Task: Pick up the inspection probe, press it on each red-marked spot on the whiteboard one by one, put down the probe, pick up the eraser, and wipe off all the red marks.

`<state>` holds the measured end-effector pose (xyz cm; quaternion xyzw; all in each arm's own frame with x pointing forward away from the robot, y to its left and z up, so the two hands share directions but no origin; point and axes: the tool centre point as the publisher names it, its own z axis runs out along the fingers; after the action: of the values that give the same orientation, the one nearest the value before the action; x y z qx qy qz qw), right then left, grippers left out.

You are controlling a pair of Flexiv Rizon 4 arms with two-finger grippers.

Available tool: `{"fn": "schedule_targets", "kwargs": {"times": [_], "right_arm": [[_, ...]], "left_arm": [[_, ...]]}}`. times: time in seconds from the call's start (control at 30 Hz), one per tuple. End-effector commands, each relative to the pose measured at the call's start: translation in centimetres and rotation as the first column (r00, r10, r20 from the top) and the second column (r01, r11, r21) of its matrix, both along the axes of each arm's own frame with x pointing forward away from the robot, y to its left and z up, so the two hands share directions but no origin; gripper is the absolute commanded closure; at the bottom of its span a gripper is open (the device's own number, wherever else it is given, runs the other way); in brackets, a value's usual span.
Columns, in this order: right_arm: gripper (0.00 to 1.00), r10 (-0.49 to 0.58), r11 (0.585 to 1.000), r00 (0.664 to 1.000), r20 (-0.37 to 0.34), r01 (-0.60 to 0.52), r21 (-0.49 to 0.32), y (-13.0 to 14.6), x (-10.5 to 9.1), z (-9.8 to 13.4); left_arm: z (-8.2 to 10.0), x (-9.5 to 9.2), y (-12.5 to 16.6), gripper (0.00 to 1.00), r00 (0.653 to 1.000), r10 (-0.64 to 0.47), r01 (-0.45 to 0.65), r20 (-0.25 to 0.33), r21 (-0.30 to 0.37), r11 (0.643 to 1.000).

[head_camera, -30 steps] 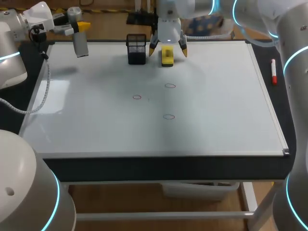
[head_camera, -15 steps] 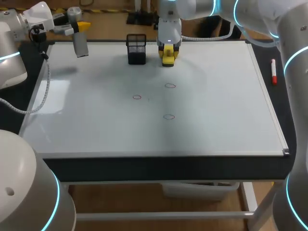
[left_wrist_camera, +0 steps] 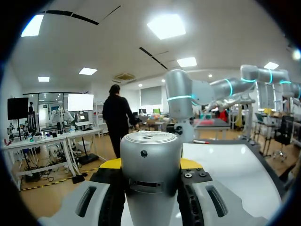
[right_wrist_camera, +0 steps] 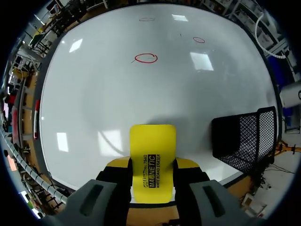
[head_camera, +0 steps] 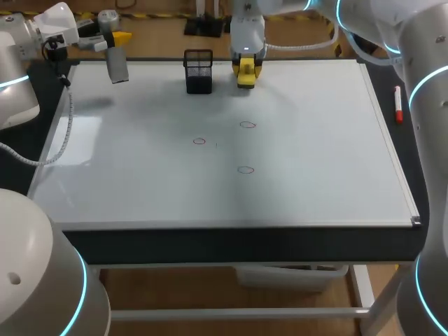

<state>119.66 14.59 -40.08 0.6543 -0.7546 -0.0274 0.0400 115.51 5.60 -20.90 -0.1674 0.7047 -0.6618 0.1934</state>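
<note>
Now right claw (right_wrist_camera: 152,165) clamps the eraser (right_wrist_camera: 153,141); left claw (left_wrist_camera: 150,165) clamps the probe (left_wrist_camera: 150,146).

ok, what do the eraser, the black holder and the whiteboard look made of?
eraser: yellow, glossy, smooth with a printed label, probably plastic.
holder: black see-through mesh, likely metal wire.
whiteboard: glossy coated surface, mirrors ceiling lights; core can't tell.
</note>
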Motion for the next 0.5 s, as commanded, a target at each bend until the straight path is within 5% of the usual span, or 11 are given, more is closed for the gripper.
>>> {"fn": "schedule_targets", "kwargs": {"times": [0.03,0.5], "right_arm": [[1.00,-0.002,0.996,0.776,-0.631,0.061,0.072,-0.7,0.7,0.8],[1.00,-0.129,0.981,0.819,-0.560,0.187,0.048,-6.1,-0.4,2.7]], "left_arm": [[0.1,-0.1,0.0,1.00,1.000,0.003,-0.003,0.002,0.000,1.000],[0.1,-0.1,0.0,1.00,1.000,0.003,-0.003,0.002,0.000,1.000]]}}
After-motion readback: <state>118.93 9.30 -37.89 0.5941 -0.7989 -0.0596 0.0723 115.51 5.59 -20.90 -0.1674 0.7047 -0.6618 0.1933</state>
